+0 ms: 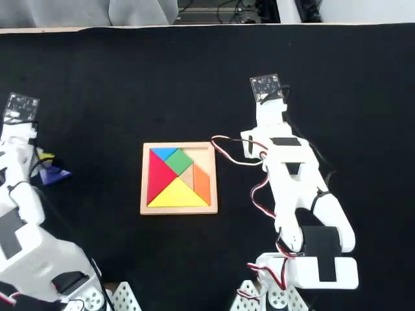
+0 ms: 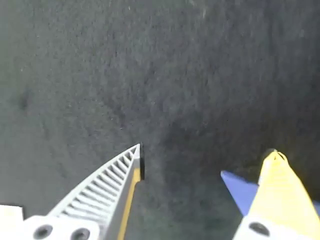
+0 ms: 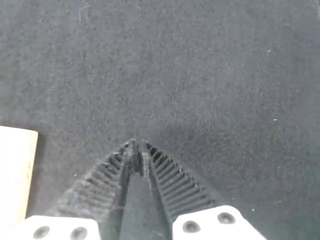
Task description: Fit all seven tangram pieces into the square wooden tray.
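Left wrist view showed the left gripper [image 2: 205, 150] open, its yellow finger [image 2: 280, 190] just beside the small blue tangram piece [image 2: 240, 192], at the left edge of the desk [image 1: 97, 78].

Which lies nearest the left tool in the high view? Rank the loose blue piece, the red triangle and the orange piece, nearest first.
Measured from the left tool:
1. Nearest: loose blue piece, right beside the tool, outside the tray.
2. Next: red triangle, in the tray on the side toward that tool.
3. Farthest: orange piece, along the tray's opposite side.
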Available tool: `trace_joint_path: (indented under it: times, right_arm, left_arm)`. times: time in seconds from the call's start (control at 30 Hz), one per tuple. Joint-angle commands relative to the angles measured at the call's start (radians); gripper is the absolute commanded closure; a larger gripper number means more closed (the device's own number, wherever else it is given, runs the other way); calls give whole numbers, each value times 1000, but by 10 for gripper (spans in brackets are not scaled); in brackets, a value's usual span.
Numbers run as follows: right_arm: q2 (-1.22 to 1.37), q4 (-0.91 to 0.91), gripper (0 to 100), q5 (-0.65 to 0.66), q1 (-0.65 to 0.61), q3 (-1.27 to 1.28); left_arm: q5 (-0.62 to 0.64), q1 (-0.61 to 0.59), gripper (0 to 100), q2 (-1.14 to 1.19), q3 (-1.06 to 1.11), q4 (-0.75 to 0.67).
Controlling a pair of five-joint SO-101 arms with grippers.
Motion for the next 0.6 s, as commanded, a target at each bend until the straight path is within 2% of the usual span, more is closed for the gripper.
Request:
trace_joint_path:
  times: [0.0,0.23,0.4,0.57]
  right_arm:
    - [-7,-17,987,0,-18,-19]
    - [-7,-15,987,0,-18,-19]
    - [-7,-15,987,0,-18,-19]
    - [-7,-15,987,0,-18,-18]
  left_arm:
    - [-229,-114,640,-20,73,6]
    - [-413,-211,640,-110,260,8]
    - [-554,-246,640,-379,510,8]
    - [-569,-191,640,-698,771,8]
